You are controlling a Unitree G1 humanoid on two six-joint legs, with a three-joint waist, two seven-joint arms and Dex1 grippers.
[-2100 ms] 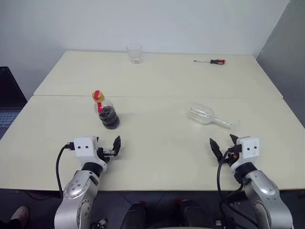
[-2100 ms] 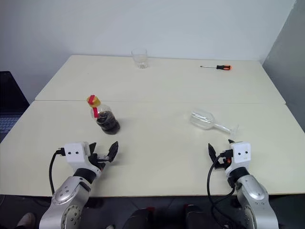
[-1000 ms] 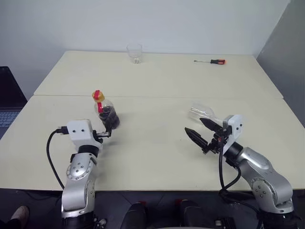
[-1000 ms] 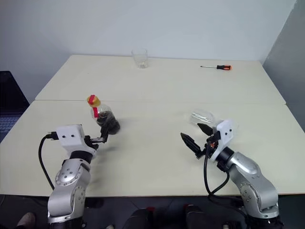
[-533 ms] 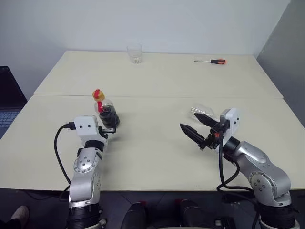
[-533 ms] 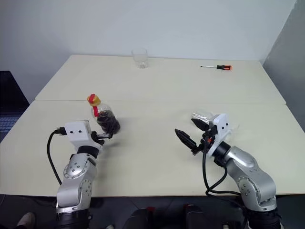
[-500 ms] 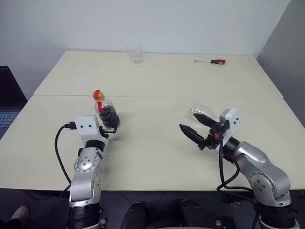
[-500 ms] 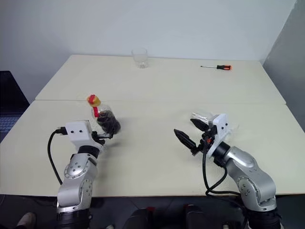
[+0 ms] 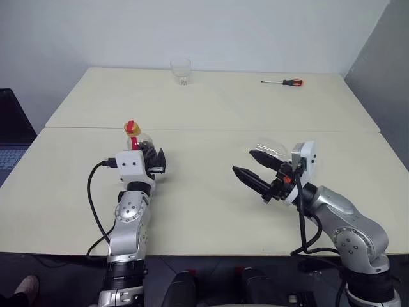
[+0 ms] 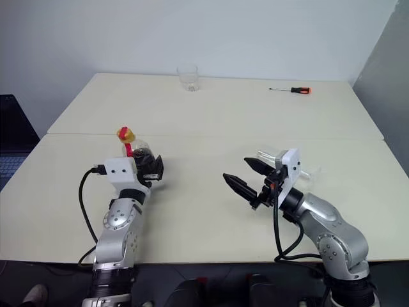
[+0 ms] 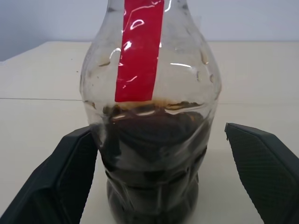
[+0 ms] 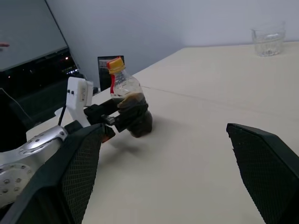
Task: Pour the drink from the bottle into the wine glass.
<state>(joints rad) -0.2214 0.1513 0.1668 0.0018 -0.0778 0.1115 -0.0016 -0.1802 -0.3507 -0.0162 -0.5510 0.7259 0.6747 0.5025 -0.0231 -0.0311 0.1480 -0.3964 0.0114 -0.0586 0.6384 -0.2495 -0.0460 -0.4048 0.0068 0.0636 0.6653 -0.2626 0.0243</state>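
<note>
Bottle [image 11: 149, 107] upright on surface [image 9: 204, 109], drink [image 11: 152, 163] filling lower half. Left end effector [image 9: 153, 163] wide open around bottle, not gripping. Right end effector [image 9: 255, 169] wide open, empty. Wine glass [image 9: 271, 148] lying on side behind it.

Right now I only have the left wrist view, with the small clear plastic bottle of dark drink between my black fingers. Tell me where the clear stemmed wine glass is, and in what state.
Observer: The wine glass lies on its side on the right half of the table, not upright.
Operator: Report the right gripper.
Observer: The right gripper is open and empty, close in front of that glass, with no grip on it.
Operator: Check the bottle's top.
Observer: The bottle stands upright with its yellow and red cap on; the left gripper is open around the body.
</note>
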